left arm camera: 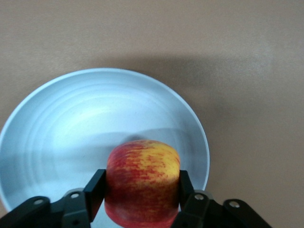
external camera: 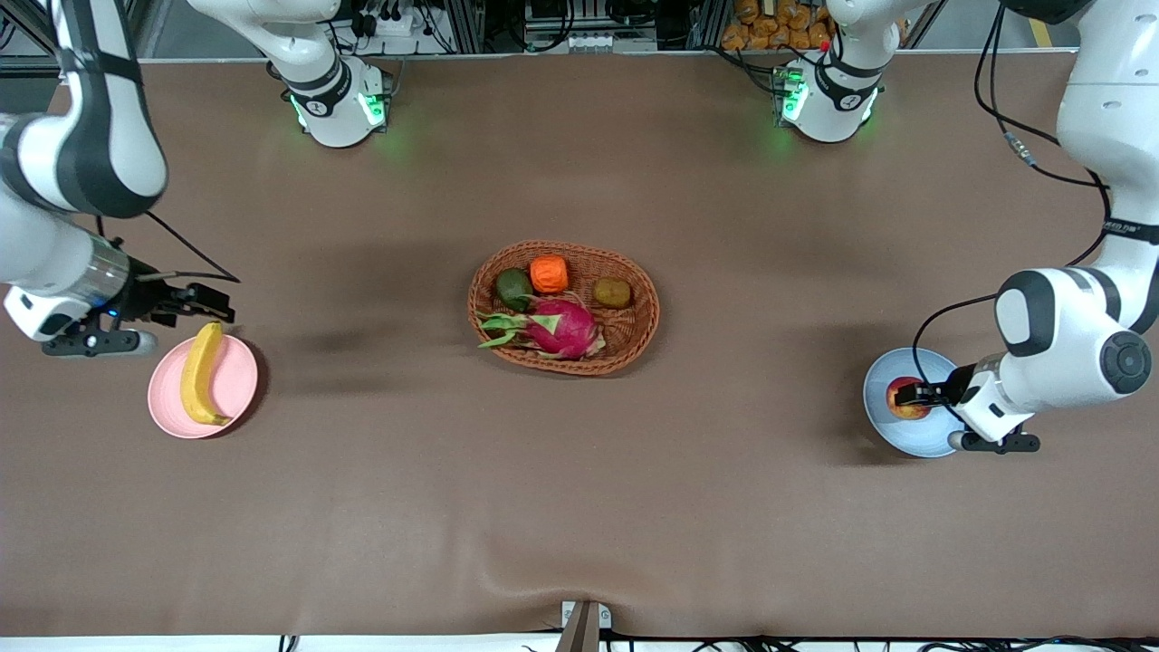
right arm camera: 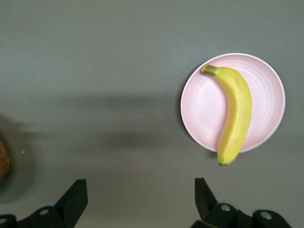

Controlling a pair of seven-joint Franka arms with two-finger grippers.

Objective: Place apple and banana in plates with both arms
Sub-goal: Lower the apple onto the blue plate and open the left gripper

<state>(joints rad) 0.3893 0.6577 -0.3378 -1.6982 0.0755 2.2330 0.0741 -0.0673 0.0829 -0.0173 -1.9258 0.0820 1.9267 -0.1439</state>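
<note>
Yellow banana [external camera: 201,373] lies in the pale pink plate [external camera: 237,392] at the right arm's end of the table, one dark tip poking past the rim on the side farther from the front camera. Right wrist view confirms: banana [right arm camera: 234,114] rests across the pink plate [right arm camera: 201,109], nothing gripping it.

Right gripper [external camera: 205,302] hangs in the air well above the table, off to the side of the plate, fingers [right arm camera: 76,195] spread wide and holding nothing.

Left gripper [external camera: 916,395] is over the light blue plate [external camera: 883,415] at the left arm's end of the table, jaws clamped on the red-yellow apple [external camera: 905,399]. Left wrist view: apple [left arm camera: 142,187] pinched between both fingers [left arm camera: 95,190], blue plate [left arm camera: 71,133] directly underneath. Can't tell whether the apple touches the plate surface or hangs just above it.

Oval wicker basket [external camera: 638,330] sits mid-table between the two plates, well apart from both. It contains a dragon fruit [external camera: 561,328], an orange ribbed fruit [external camera: 549,273], a dark green fruit [external camera: 513,289] and a brownish one [external camera: 612,292].
</note>
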